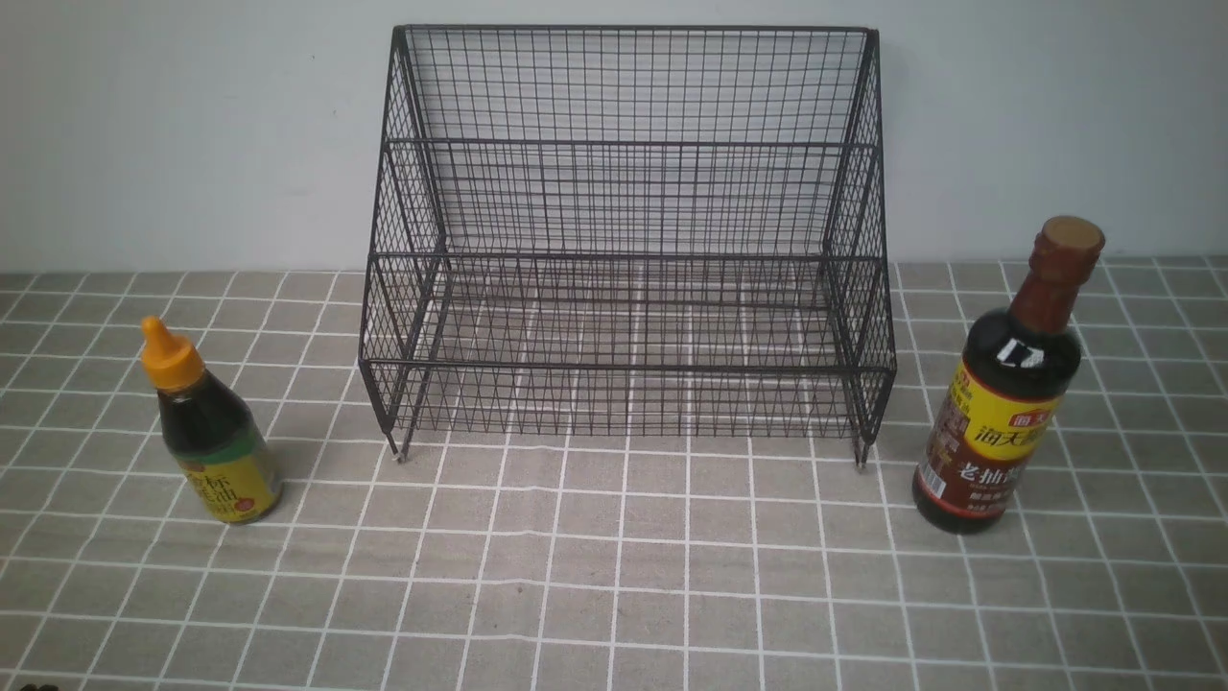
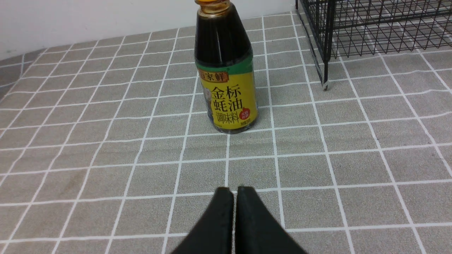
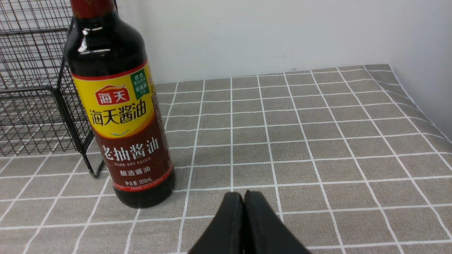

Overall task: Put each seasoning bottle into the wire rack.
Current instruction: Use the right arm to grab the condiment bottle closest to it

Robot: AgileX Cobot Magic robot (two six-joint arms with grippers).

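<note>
Front view: grey gridded tablecloth (image 1: 614,576) meets pale wall (image 1: 192,115); wrist views: left gripper (image 2: 235,191) and right gripper (image 3: 243,196) pinched together.

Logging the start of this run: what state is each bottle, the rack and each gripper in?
Wire rack: standing, both tiers empty.
Short bottle: upright, capped, outside the rack.
Tall bottle: upright, capped, outside the rack.
Left gripper: shut, holding nothing.
Right gripper: shut, holding nothing.
</note>
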